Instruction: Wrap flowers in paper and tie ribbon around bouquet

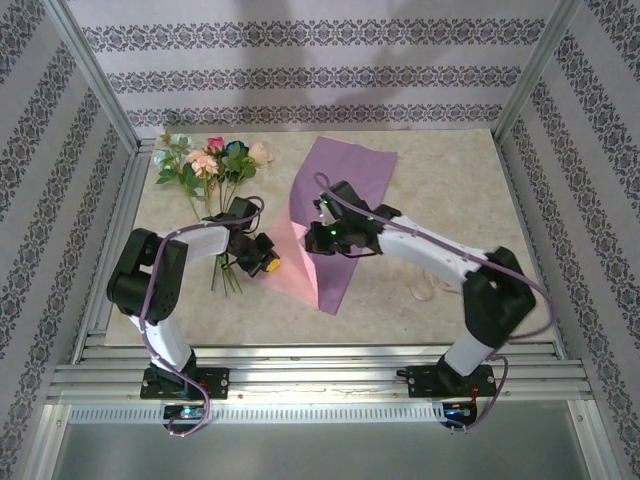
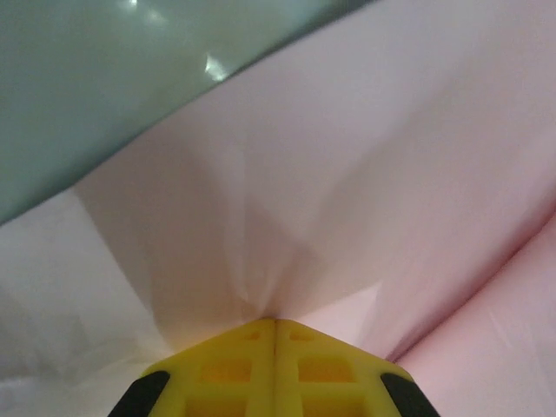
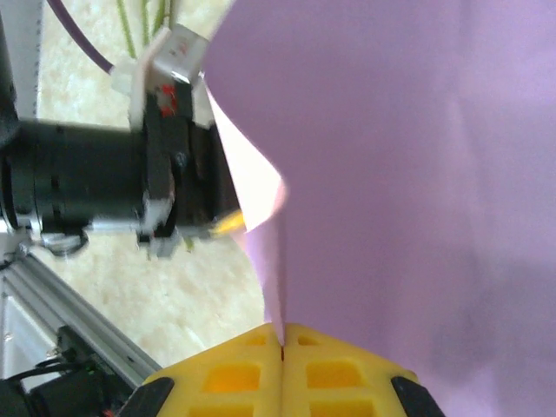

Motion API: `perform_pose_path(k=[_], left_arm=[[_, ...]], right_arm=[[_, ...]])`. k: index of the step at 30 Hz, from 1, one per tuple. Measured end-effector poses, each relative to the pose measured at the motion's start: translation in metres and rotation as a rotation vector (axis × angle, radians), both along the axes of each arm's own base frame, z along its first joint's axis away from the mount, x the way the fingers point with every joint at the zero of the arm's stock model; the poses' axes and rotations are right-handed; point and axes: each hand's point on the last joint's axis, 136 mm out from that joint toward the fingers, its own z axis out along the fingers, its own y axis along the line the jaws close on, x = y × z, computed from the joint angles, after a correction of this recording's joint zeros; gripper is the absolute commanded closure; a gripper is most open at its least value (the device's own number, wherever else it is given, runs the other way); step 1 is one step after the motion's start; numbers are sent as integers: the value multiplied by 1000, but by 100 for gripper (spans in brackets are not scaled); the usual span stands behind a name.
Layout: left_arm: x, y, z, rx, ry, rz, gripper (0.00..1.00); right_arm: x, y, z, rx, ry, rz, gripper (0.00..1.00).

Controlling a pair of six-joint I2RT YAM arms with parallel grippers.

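We see the paper (image 1: 352, 172) in the middle of the desk (image 1: 455, 200), lilac face up at its far end and pink face showing where its near part is folded over and raised off the surface. Both arms reach in to it from either side.

The left gripper (image 2: 275, 323) is clamped on the paper. In its wrist view the yellow fingers (image 2: 226, 369) meet with no gap, and pink sheet fans out from the pinch point in creases. From above, this gripper sits at the pink fold's left edge, just beside the flower stems.

The right gripper (image 3: 282, 332) is also clamped on the paper. Its yellow fingers (image 3: 339, 373) are pressed together, with a lilac edge rising straight up from between them. In that same view the left arm's dark wrist stands just beyond the sheet's curled edge, where a strip of the pink face shows.

The flowers (image 1: 205, 165) lie on the desk at the far left, well clear of the lilac end of the paper. Their blooms point away from the arms and their thin green stems run toward the left gripper.

A pale thin strand, which seems to be the ribbon (image 1: 428, 290), lies on the desk beside the right arm.
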Motion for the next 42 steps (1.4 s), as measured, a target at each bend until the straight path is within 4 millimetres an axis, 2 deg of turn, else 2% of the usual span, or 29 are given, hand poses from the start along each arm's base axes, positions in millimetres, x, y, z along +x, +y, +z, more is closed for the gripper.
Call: perform_pose_path(k=[4,7,9,11,14,15,17,19,21,24,28,33,36,40,42], left_arm=[[21,-4,0,8,-25,4,100],[32,-6,0,11,-37,6,100],[37,-7,0,13,-42,8,100],[43,-8,1,19,-49,10,100],[48,-8,1,33,-47,11,100],[50,-8,1,37,-47,11,100],[51,-7,1,44,-45,12,100],[53,-7,1,49,-47,12,100],[54,-6,1,53,-48,12,100],[54,-6,1,56,-47,11,100],[55,-6,1,62,-41,5,100],[65,-2,2,99,-56,-14,100],[76,11,2,152,-80,-12,100],[83,37,5,261,-94,-8,100],[85,38,10,286,-103,-19,100]], right_arm=[[-16,-64,9,-49,-45,-147,100],[-35,-109,-3,-101,-28,-255,97],[-57,-131,-24,-143,31,-299,96],[-84,-152,-56,-202,128,-334,95],[-127,-182,-99,-301,288,-393,88],[-140,-192,-109,-324,335,-418,87],[-153,-205,-116,-340,380,-471,84],[-155,-213,-113,-323,382,-525,78],[-152,-217,-107,-294,367,-577,59],[-152,-219,-102,-274,363,-617,49],[-153,-228,-87,-312,336,-640,47],[-128,-242,-24,-341,151,-665,47],[-115,-247,2,-356,68,-665,48],[-99,-251,16,-400,33,-668,49],[-90,-253,22,-419,20,-665,49]])
